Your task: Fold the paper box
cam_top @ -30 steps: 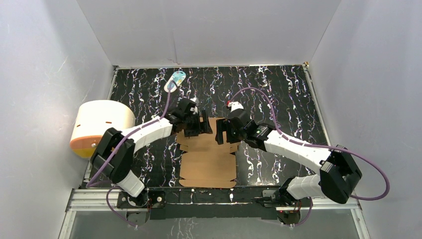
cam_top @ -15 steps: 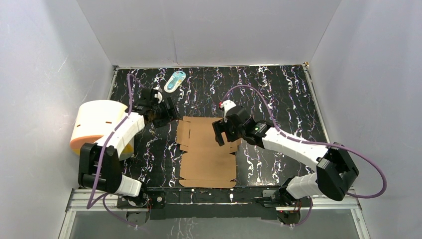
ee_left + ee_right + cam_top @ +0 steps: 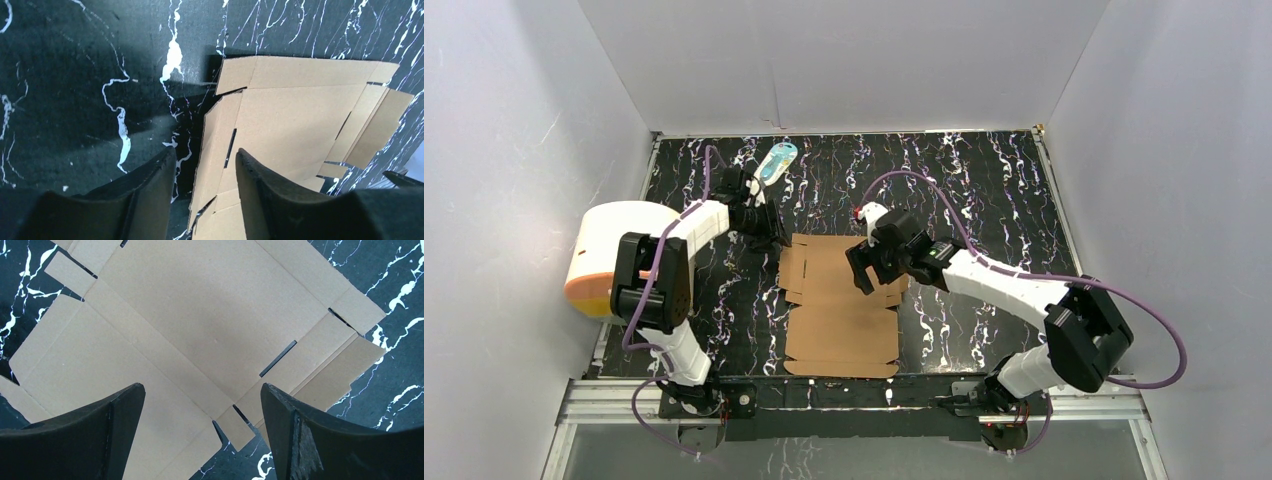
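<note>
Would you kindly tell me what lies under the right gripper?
The flat, unfolded paper box lies under the right gripper, whose jaws stand open. The black marbled table shows around it; anything beneath the cardboard is covered.

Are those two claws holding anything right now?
Nothing is held. The left gripper and right gripper are both open and empty over the flat brown cardboard sheet.
</note>
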Controlling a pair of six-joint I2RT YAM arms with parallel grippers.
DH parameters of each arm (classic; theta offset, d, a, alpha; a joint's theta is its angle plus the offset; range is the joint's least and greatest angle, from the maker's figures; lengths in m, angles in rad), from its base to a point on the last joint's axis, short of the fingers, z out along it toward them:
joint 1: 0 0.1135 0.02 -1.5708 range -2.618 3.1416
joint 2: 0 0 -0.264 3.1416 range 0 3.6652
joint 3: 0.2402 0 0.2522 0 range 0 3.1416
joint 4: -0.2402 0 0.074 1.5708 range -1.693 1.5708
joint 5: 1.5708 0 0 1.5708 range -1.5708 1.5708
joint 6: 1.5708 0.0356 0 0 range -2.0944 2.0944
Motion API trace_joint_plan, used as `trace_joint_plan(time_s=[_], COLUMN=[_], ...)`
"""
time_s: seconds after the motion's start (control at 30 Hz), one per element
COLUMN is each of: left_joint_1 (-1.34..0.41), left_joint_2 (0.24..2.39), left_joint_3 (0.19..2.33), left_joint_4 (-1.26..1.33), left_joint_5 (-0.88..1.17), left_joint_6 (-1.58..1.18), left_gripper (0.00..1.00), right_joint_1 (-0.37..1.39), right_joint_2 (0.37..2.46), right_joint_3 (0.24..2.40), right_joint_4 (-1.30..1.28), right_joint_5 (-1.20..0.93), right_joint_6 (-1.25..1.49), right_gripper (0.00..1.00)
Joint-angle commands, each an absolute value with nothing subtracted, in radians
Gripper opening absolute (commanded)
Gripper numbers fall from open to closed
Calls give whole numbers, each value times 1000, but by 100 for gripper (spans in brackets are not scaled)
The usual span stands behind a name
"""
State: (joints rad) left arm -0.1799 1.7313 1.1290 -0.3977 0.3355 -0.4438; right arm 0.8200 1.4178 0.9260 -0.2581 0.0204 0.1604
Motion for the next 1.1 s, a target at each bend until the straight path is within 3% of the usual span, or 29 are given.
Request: trace_joint_plan(time_s=[0.0, 0.13, 0.27, 0.4, 0.6, 1.07], left_joint_1=[-173, -173, -173, -175, -178, -208], left_joint_2=[1763, 1772, 1773, 1767, 1711, 1556], left_joint_3=[1182, 1169, 1145, 1130, 1109, 1037], left_joint_4=[-436, -424, -400, -391, -379, -297], left_joint_5=[411, 432, 448, 464, 448, 468], left_joint_6=[-406, -399, -394, -379, -333, -223], left_gripper=[40, 25, 17, 1, 0, 0], right_joint_1=[802, 781, 726, 663, 560, 518], right_joint_2=[1434, 1463, 1523, 1592, 1724, 1988], right_joint_3=[971, 1004, 1064, 1143, 1284, 1526], right_joint_4=[-194, -181, -177, -189, -229, -331], right_joint_5=[-38, -83, -157, -241, -428, -575], right_joint_6=[119, 77, 39, 2, -115, -313], right_gripper=[95, 95, 94, 93, 91, 86])
